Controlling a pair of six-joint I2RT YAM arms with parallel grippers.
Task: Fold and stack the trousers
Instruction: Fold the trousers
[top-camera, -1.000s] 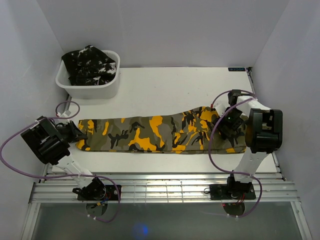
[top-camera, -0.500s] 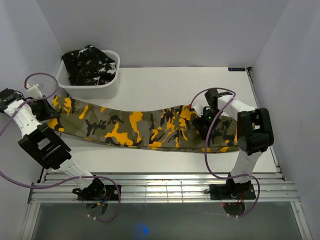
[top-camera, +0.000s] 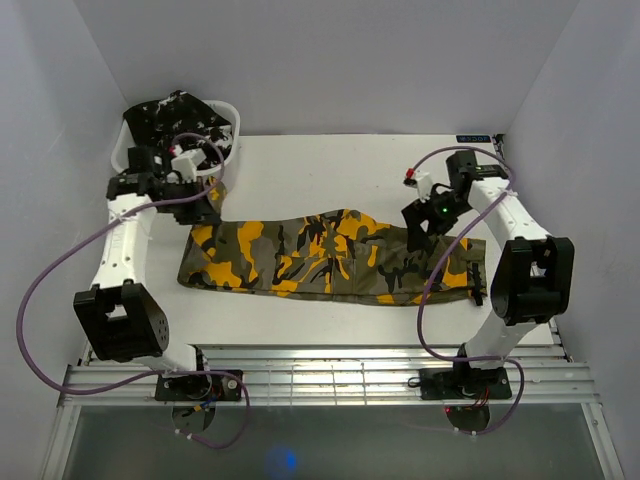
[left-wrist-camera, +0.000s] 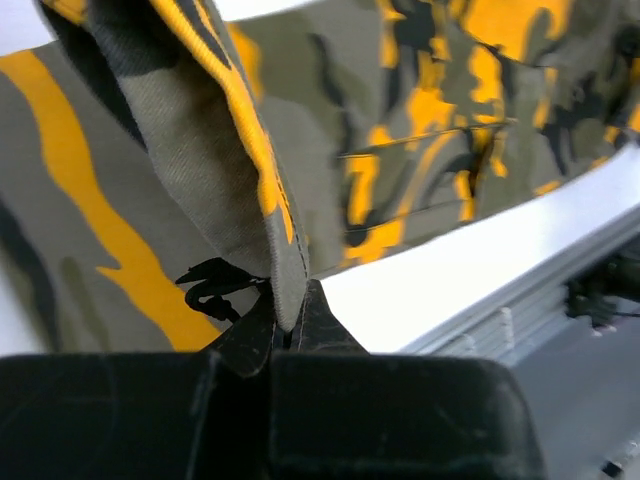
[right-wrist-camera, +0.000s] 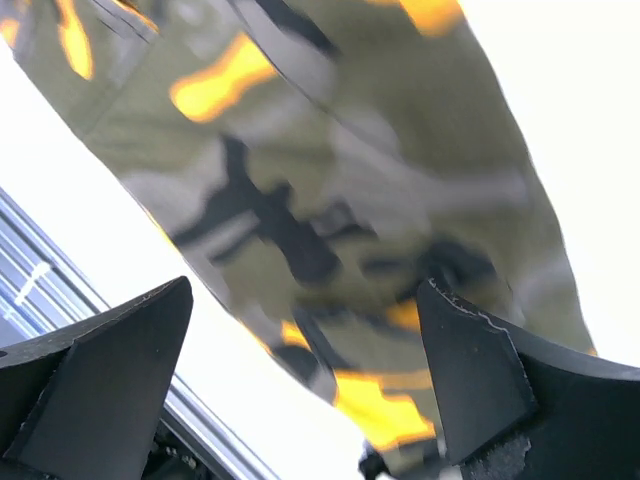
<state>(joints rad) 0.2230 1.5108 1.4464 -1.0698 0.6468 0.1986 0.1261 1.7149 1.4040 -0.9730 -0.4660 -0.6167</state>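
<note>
Orange-green trousers (top-camera: 330, 255) lie mostly flat, barely folded. Left gripper (left-wrist-camera: 287, 310) pinches one end; right gripper (right-wrist-camera: 302, 290) is wide open, empty. Black trousers (top-camera: 168, 115) wait in the tub (top-camera: 237, 127).

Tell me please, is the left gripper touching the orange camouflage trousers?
Touching. The left wrist view shows the left gripper closed on a hanging fold of the orange camouflage trousers, with the cloth edge pinched between its fingertips.

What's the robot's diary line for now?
left gripper: shut on olive-orange camouflage trousers, end lifted | right gripper: open above them | black trousers: in white tub | fold: unfinished
</note>
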